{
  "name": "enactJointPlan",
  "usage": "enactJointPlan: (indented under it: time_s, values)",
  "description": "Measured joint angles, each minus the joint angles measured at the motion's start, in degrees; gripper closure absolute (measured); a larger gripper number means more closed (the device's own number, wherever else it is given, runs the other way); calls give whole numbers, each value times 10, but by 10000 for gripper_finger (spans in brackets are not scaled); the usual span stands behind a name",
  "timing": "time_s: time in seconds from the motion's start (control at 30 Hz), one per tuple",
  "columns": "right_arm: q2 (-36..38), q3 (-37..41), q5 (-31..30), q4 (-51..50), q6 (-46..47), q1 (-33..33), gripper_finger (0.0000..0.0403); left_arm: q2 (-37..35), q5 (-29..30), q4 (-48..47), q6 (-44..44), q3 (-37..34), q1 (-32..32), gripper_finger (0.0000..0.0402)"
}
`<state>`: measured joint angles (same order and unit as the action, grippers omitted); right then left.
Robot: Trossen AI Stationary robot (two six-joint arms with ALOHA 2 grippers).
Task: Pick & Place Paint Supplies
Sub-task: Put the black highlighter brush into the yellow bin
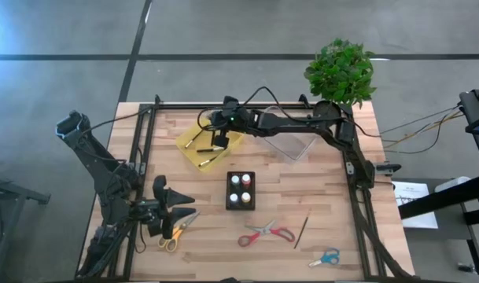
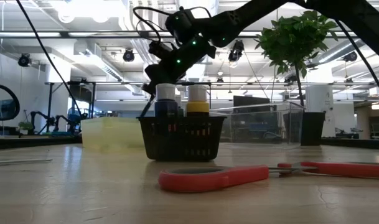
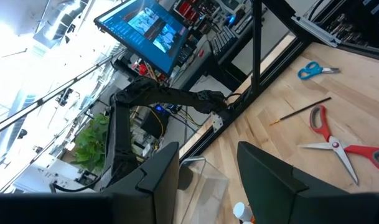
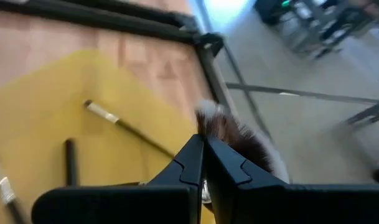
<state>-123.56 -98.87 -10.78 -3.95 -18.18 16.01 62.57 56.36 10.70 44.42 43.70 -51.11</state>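
The right gripper (image 1: 216, 141), pinched shut on a wide-bristled brush (image 4: 239, 140), hangs over the yellow tray (image 1: 193, 145) near the table's far edge; the left gripper (image 1: 184, 206), jaws parted, waits by the yellow scissors (image 1: 175, 233).

A: So where are we? This reads as a robotics lab, a big open hall. Look across the wooden table (image 1: 318, 204) in the low view: exposed ceiling ducts (image 2: 108, 53), hanging lights, wide bare floor.

B: Agreed, and there are more rigs back there, another dark arm (image 2: 5, 102) on a bench at far left. From the left wrist, a lit monitor (image 3: 149, 28) sits above racks of electronics and cabling.

A: Grey concrete floor (image 1: 223, 27) under the table, black frame rails (image 1: 145, 134) bolted on, a potted plant (image 1: 341, 71) at the corner.
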Motion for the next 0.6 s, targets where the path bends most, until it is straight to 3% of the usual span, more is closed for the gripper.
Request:
enactJointPlan:
  time_s: [0.3,0.6]
  values:
    - [4,-2,50,-27,19,11,388,0,0,1,0,0,0,231]
    - [4,-2,65,-36,28,18,277,0,0,1,0,0,0,231]
